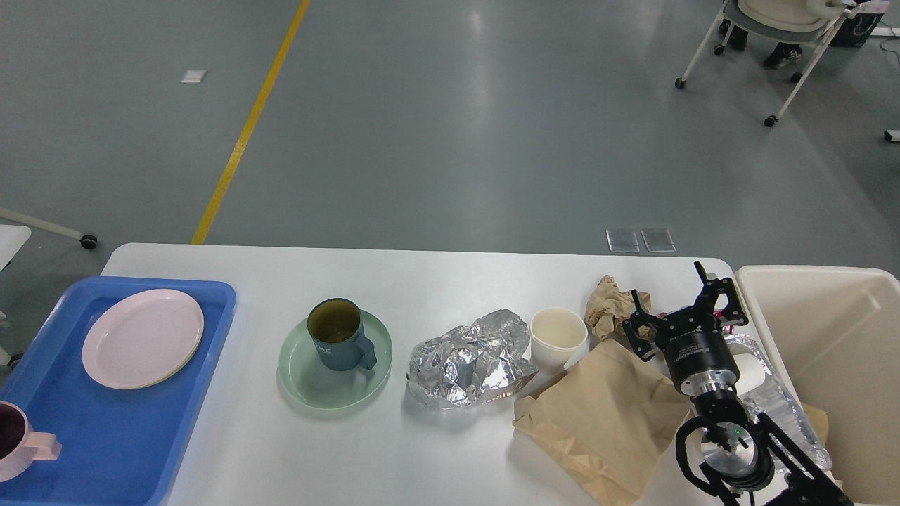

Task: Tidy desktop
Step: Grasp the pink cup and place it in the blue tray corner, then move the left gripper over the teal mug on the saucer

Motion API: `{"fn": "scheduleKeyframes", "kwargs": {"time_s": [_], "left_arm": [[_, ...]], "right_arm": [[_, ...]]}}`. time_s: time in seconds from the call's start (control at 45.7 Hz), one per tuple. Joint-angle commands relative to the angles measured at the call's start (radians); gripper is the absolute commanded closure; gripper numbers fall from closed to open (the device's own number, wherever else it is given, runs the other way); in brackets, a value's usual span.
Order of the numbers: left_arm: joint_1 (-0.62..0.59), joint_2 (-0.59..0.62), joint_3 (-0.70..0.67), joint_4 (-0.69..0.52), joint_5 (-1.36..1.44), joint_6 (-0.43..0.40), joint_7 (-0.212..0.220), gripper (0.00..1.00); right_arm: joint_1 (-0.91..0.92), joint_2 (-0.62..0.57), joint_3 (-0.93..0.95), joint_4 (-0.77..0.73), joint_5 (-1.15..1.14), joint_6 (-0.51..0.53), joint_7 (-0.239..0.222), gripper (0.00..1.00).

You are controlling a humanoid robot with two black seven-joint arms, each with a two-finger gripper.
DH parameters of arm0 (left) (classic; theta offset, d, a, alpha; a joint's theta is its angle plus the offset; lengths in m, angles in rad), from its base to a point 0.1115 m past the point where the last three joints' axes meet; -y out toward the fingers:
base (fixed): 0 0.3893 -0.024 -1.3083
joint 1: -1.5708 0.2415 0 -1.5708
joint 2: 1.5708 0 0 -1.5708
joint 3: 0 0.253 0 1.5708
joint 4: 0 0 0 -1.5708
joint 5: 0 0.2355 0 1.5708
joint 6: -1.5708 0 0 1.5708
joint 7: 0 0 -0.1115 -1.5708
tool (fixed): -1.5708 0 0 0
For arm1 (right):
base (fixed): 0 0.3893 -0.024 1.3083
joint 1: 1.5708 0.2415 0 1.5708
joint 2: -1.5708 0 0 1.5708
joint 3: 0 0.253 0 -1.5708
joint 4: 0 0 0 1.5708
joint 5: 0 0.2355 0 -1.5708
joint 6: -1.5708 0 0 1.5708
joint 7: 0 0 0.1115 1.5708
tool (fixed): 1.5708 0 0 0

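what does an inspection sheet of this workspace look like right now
surface: white desktop, bare along the far edge
job's things: blue tray at left holding a pink plate and pink mug; blue mug standing on a green plate; cream bin at right
clutter: crumpled foil, white paper cup, crumpled brown paper, flat brown paper bag, foil tray partly hidden by the arm
grippers: right gripper open, holding nothing, above the clutter; left not in view
cables: nothing seen on the desktop
surroundings: grey floor with yellow line, wheeled chair far right
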Motion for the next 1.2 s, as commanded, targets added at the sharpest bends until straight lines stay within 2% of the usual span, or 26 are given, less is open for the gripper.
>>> {"fn": "scheduleKeyframes", "kwargs": {"time_s": [0.0, 0.591, 0.744, 1.028, 1.181], "left_arm": [[0.025, -0.004, -0.025, 0.021, -0.001, 0.000, 0.006, 1.00], [0.088, -0.017, -0.079, 0.047, 0.000, 0.000, 0.012, 0.99], [0.090, -0.017, -0.076, 0.049, 0.000, 0.000, 0.012, 0.83], [0.090, -0.016, -0.074, 0.069, 0.000, 0.000, 0.012, 0.67], [0.075, -0.017, -0.059, 0.069, 0.000, 0.000, 0.005, 0.42]], "right_arm": [[0.000, 0.000, 0.000, 0.000, 0.000, -0.003, 0.000, 0.00], [0.000, 0.000, 0.000, 0.000, 0.000, 0.000, 0.000, 0.00], [0.000, 0.000, 0.000, 0.000, 0.000, 0.000, 0.000, 0.00], [0.002, 0.000, 0.000, -0.002, 0.000, 0.000, 0.000, 0.00], [0.002, 0.000, 0.000, -0.002, -0.002, 0.000, 0.000, 0.00]]}}
